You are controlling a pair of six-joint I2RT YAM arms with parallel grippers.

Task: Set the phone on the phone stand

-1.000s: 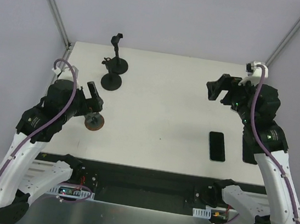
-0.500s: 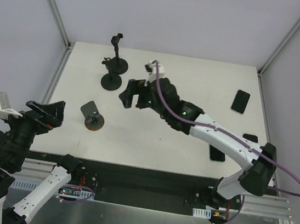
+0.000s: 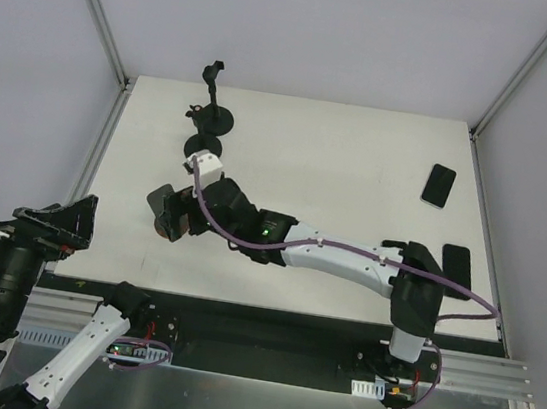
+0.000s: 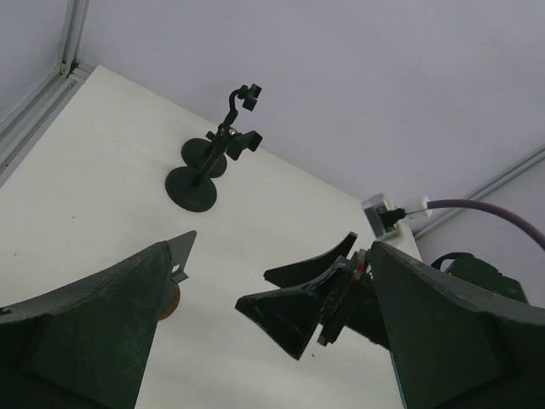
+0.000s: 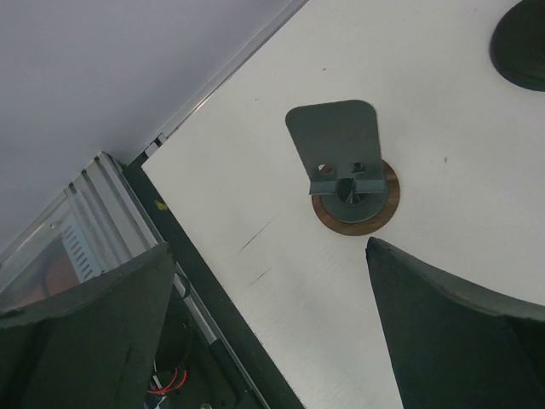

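A black phone (image 3: 438, 185) lies flat near the table's far right edge. A second dark phone (image 3: 457, 264) lies at the right, beside my right arm's elbow. The small phone stand (image 3: 165, 200), a grey plate on a round wooden base, stands at the front left; it also shows in the right wrist view (image 5: 334, 135) and, partly hidden by a finger, in the left wrist view (image 4: 182, 248). My right gripper (image 3: 173, 218) reaches across to it, open and empty, just above it (image 5: 271, 247). My left gripper (image 3: 61, 223) is open and empty, drawn back off the table's left front corner (image 4: 277, 247).
Two tall black stands with round bases (image 3: 210, 115) (image 3: 203, 148) stand at the back left, also in the left wrist view (image 4: 192, 186). My right arm (image 3: 347, 260) lies across the table's front half. A black rail (image 3: 269, 315) runs along the near edge.
My right gripper has swung from the table's back right down and left to the small stand. My left arm has drawn further back and left.
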